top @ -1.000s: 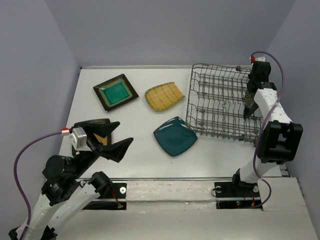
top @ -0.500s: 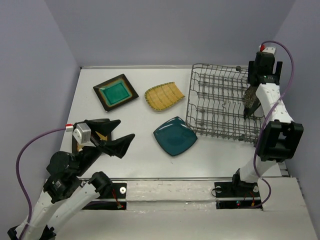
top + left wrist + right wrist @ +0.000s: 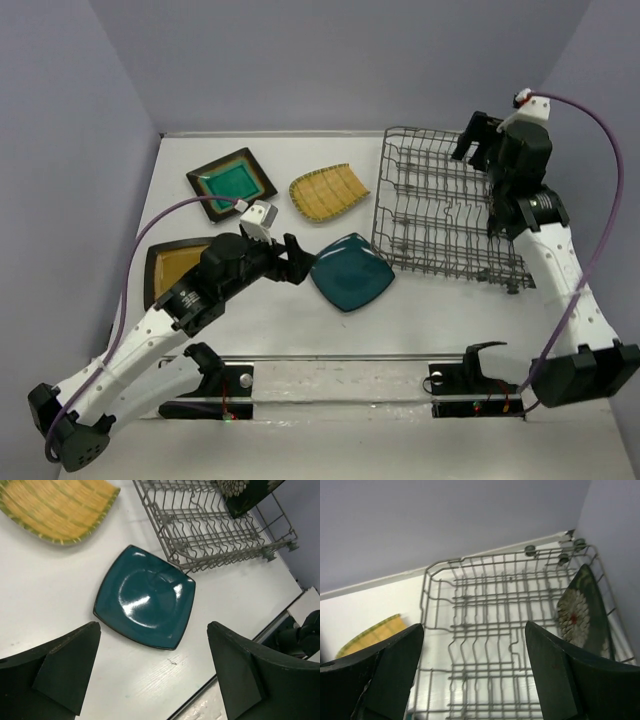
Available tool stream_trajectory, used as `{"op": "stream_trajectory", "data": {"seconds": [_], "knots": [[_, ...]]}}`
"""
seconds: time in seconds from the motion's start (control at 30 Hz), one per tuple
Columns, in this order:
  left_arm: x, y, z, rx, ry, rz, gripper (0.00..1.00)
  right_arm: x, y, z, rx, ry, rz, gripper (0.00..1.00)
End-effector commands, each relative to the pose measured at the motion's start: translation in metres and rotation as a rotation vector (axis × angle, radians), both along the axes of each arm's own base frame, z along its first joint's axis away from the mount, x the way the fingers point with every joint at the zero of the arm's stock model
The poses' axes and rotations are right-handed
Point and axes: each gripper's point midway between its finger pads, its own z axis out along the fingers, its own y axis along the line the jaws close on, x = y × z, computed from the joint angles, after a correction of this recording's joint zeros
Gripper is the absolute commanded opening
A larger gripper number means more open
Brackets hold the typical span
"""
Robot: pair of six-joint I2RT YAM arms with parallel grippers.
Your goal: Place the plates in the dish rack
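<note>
- Our rack holds the floral plate upright at its right end.
- Teal plate, yellow plate, teal-centred plate and mustard plate lie on the white table; lilac walls.
- Left gripper and right gripper: spread, empty.

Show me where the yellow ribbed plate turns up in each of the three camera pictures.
Top external: the yellow ribbed plate lies upper middle, just left of the dish rack.
Left wrist: the plate fills the top left corner, cut by the edge.
Right wrist: the plate peeks in at lower left, above a dark finger.
Shared landmark: the dish rack, in all three views.
</note>
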Motion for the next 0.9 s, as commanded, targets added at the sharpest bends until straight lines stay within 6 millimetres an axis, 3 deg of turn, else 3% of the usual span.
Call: {"op": "stream_trajectory", "data": {"seconds": [0.0, 0.03, 0.07, 0.1, 0.13, 0.17, 0.2, 0.23, 0.27, 0.3, 0.37, 0.63, 0.8, 0.87], "knots": [[-0.002, -0.016, 0.004, -0.126, 0.075, -0.017, 0.99, -0.031, 0.031, 0.003, 0.171, -0.089, 0.16, 0.87], [-0.003, -0.021, -0.014, -0.146, 0.132, -0.01, 0.98, -0.038, 0.035, -0.001, 0.184, -0.089, 0.18, 0.87], [-0.003, -0.024, -0.025, -0.156, 0.166, -0.007, 0.9, -0.044, 0.042, -0.021, 0.207, -0.055, 0.203, 0.87], [0.001, -0.03, -0.025, -0.194, 0.165, -0.013, 0.87, -0.055, 0.05, -0.017, 0.227, -0.078, 0.258, 0.87], [0.005, -0.036, -0.067, -0.168, 0.259, 0.015, 0.73, -0.064, 0.058, -0.027, 0.252, -0.065, 0.3, 0.87], [0.005, -0.036, -0.066, -0.182, 0.273, 0.021, 0.67, -0.064, 0.058, -0.027, 0.253, -0.065, 0.3, 0.87], [0.01, -0.04, -0.088, -0.165, 0.305, 0.039, 0.64, -0.073, 0.069, -0.038, 0.276, -0.047, 0.365, 0.87], [0.017, -0.041, -0.104, -0.149, 0.33, 0.072, 0.64, -0.082, 0.075, -0.044, 0.295, -0.04, 0.402, 0.87], [0.02, -0.041, -0.1, -0.16, 0.314, 0.08, 0.65, -0.082, 0.079, -0.054, 0.304, -0.02, 0.419, 0.87], [0.024, -0.041, -0.12, -0.121, 0.348, 0.099, 0.67, -0.091, 0.081, -0.049, 0.311, -0.041, 0.439, 0.87], [0.032, -0.044, -0.141, -0.086, 0.381, 0.13, 0.75, -0.101, 0.088, -0.051, 0.329, -0.049, 0.486, 0.87], [0.062, -0.051, -0.175, -0.061, 0.4, 0.181, 0.79, -0.13, 0.109, -0.073, 0.388, -0.045, 0.625, 0.86], [0.078, -0.051, -0.19, -0.05, 0.393, 0.201, 0.73, -0.132, 0.113, -0.084, 0.406, -0.028, 0.641, 0.85], [0.087, -0.041, -0.196, -0.042, 0.378, 0.261, 0.67, -0.132, 0.113, -0.085, 0.411, -0.029, 0.644, 0.84]]}}
